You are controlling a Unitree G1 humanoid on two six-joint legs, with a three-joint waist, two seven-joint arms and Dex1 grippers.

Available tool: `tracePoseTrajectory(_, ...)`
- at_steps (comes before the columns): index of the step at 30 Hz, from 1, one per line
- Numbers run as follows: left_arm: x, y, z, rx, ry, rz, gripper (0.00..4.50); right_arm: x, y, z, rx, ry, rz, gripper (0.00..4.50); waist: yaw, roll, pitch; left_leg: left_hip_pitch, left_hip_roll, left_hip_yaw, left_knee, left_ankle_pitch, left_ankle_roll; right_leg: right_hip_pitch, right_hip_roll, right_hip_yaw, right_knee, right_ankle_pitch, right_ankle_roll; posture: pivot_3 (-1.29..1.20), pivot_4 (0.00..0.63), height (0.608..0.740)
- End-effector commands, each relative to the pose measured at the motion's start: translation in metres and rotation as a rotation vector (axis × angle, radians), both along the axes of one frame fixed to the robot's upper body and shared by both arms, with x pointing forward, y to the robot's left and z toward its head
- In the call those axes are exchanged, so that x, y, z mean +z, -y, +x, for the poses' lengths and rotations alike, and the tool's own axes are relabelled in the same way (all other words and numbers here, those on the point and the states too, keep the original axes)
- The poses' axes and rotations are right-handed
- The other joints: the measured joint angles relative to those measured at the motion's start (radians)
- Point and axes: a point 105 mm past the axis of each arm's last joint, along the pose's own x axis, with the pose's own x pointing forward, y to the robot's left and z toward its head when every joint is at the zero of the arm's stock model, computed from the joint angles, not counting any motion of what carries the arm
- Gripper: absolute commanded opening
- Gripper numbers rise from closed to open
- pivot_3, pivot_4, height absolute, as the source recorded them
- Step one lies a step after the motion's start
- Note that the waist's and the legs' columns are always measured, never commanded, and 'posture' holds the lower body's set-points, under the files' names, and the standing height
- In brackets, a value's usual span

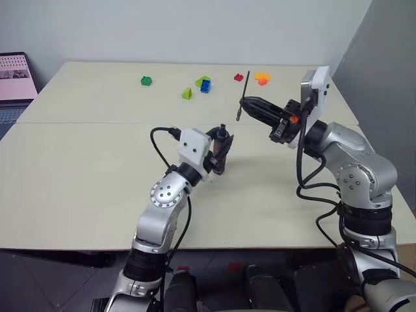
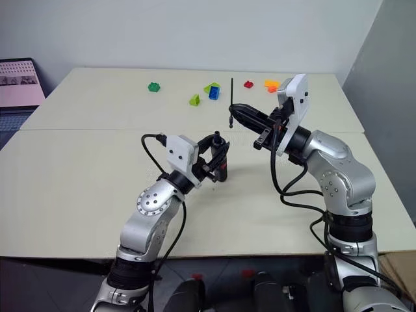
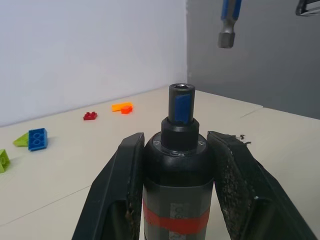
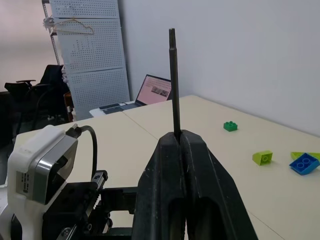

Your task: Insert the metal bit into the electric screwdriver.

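My left gripper [image 1: 220, 151] is shut on the electric screwdriver [image 3: 178, 170], a black cylinder with a red band, held above the table with its narrow hollow tip [image 3: 181, 102] pointing up. My right gripper [image 1: 248, 103] is shut on the metal bit [image 1: 244, 95], a thin dark rod that stands nearly upright between its fingertips. The bit's lower end [image 3: 226, 36] hangs above and to the right of the screwdriver's tip, with a clear gap between them. In the right wrist view the bit [image 4: 174, 82] rises straight out of the shut fingers.
Small toy bricks lie at the far side of the cream table [image 1: 78, 175]: green [image 1: 146, 80], blue [image 1: 205, 85], red [image 1: 238, 77], orange [image 1: 262, 78]. A laptop [image 1: 14, 78] stands at the far left. The table ends close to my right arm.
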Motion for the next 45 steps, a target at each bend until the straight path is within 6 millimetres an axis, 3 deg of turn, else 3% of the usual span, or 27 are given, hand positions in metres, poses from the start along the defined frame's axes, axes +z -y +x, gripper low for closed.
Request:
tracePoseTrajectory(1, 0.029, 0.011, -0.017, -0.184, 0.092, 0.027, 1.61, 0.022, 0.005, -0.015, 0.075, 0.073, 0.003, 0.0, 0.0, 0.0, 0.0, 0.0, 0.0, 0.0, 0.0, 0.0, 0.0, 0.0, 0.0, 0.0, 0.0, 0.0, 0.0, 0.0, 0.15, 0.74)
tracePoseTrajectory(11, 0.031, 0.01, -0.016, -0.418, -0.023, 0.077, 1.61, 0.023, 0.025, -0.034, 0.208, 0.013, -0.037, 0.0, 0.0, 0.0, 0.0, -0.001, 0.0, 0.0, 0.0, 0.0, 0.0, -0.001, 0.0, -0.001, 0.0, 0.0, 0.0, 0.0, 0.15, 0.74)
tracePoseTrajectory(22, 0.015, 0.017, -0.034, -0.667, -0.108, 0.158, 1.61, 0.014, 0.021, -0.048, 0.338, -0.06, -0.078, 0.0, 0.0, 0.0, 0.0, -0.001, 0.0, 0.0, 0.0, 0.0, 0.0, -0.001, 0.0, -0.001, 0.0, -0.001, -0.001, 0.0, 0.15, 0.74)
tracePoseTrajectory(45, 0.003, 0.004, -0.035, -0.683, -0.083, 0.224, 1.61, 0.002, 0.012, -0.046, 0.425, -0.081, -0.122, 0.0, 0.0, 0.0, 0.0, -0.001, 0.001, 0.0, 0.0, 0.0, 0.0, -0.001, 0.0, -0.001, 0.0, -0.001, -0.002, 0.0, 0.15, 0.74)
